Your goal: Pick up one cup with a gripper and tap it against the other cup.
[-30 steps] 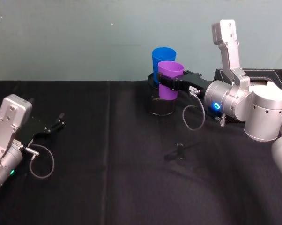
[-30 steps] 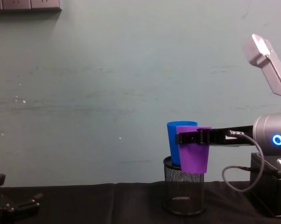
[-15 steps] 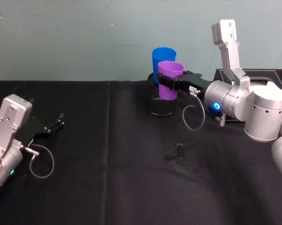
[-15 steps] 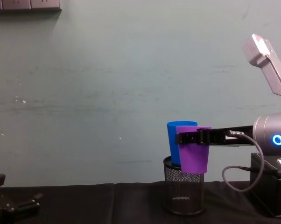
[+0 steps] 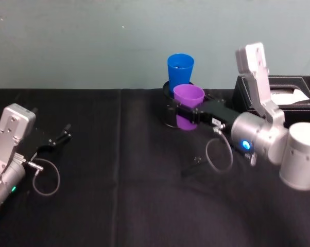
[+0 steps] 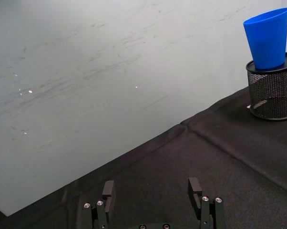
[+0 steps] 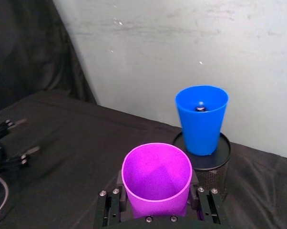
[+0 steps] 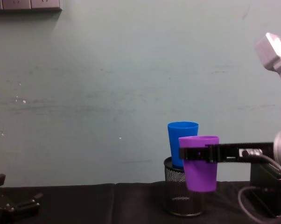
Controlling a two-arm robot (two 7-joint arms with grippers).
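Holding the purple tapered plastic tumbler (image 5: 188, 106) upright at mid-frame in the head view, the right gripper (image 5: 195, 113), long and black on its grey arm, has its flat fingers (image 7: 206, 204) clamped on either side of the cup's wall just under the rim. The bright blue slim plastic tumbler (image 5: 180, 70) stands just above it in that picture, seated on the flat, closed top of a black wire-mesh pen holder (image 8: 183, 192) on the black tablecloth (image 5: 119, 195). In the right wrist view a clear gap shows between the two cups (the blue one has a small dark object resting inside). To tap well, I would carry the purple cup level toward the blue cup's side and meet it wall to wall, gently, since the blue cup sits high on a light holder and looks easy to topple. At the lower left of the head view the left gripper (image 5: 57, 140) is held idle above the cloth, jaws spread and empty
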